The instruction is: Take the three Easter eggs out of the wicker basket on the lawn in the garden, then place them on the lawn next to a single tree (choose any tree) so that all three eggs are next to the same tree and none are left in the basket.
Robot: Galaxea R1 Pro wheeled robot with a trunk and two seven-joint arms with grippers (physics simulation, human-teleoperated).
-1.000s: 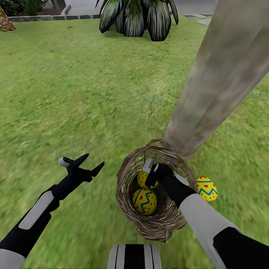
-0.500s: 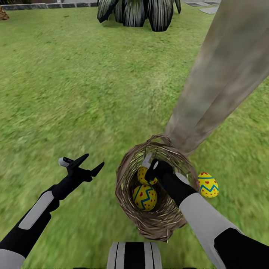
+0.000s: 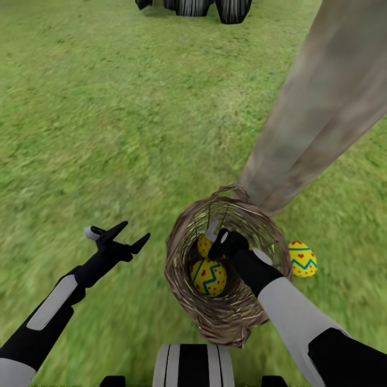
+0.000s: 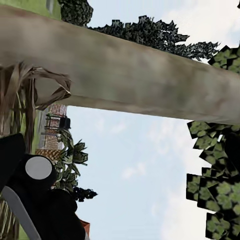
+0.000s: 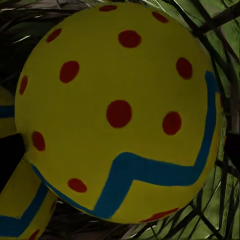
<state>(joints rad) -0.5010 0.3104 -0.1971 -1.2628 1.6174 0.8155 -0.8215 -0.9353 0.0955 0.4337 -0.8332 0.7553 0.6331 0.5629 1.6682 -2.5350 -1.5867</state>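
Observation:
The wicker basket point(image 3: 226, 317) stands on the lawn point(image 3: 107, 134) at the foot of the tree point(image 3: 317, 118). Two Easter eggs lie inside it. One point(image 3: 208, 277) is in full sight. The other point(image 3: 203, 245) is half covered by my right gripper point(image 3: 217, 237), which reaches down into the basket with a finger on each side of it. Close up in the right wrist view, that egg point(image 5: 120, 110) has dark fingers point(image 5: 10, 160) at both edges. A third egg point(image 3: 302, 258) rests on the grass beside the trunk. My left gripper point(image 3: 130, 235) hangs open over the grass, left of the basket.
A dark spiky bush point(image 3: 193, 6) sits at the far edge of the lawn. The thick trunk leans up to the right just behind the basket. The left wrist view shows the trunk point(image 4: 125, 75) against the sky and basket weave point(image 4: 20, 100).
The head view has tilted down, so the lawn and basket slid up the picture. My right gripper has sunk lower over the egg in the basket. The left arm has not moved.

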